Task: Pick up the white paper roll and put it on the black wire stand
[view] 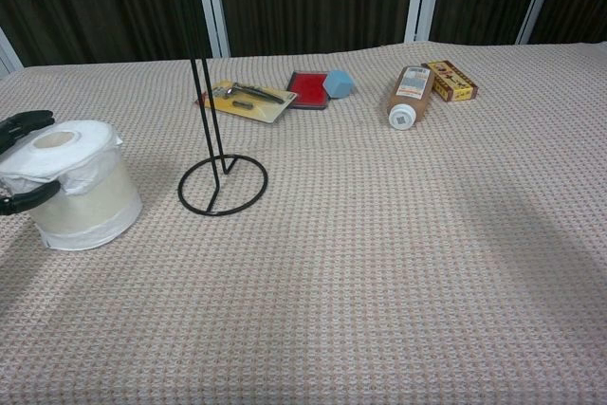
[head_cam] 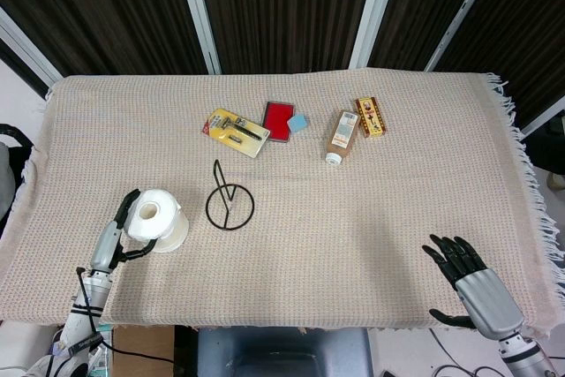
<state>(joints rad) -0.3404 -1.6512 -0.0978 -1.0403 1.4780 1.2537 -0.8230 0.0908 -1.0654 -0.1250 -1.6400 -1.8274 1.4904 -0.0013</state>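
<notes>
The roll sits upright on the desk, just left of the stand. Left hand is at the roll's left side with fingers spread around it, touching but not clamped, I'd say. Right hand is far right of the stand, open and empty. The roll looks light and squishy with loose wrap, so grab around the sides, gently. Razor pack, bottle and boxes lie behind the stand, out of the way.

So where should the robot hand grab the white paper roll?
Around its round side wall, coming from the left. The white paper roll stands upright with its core hole facing up, and the left robot hand is already beside it, fingers at its sides. Gripping the sides keeps the hole free for the black wire stand.
</notes>
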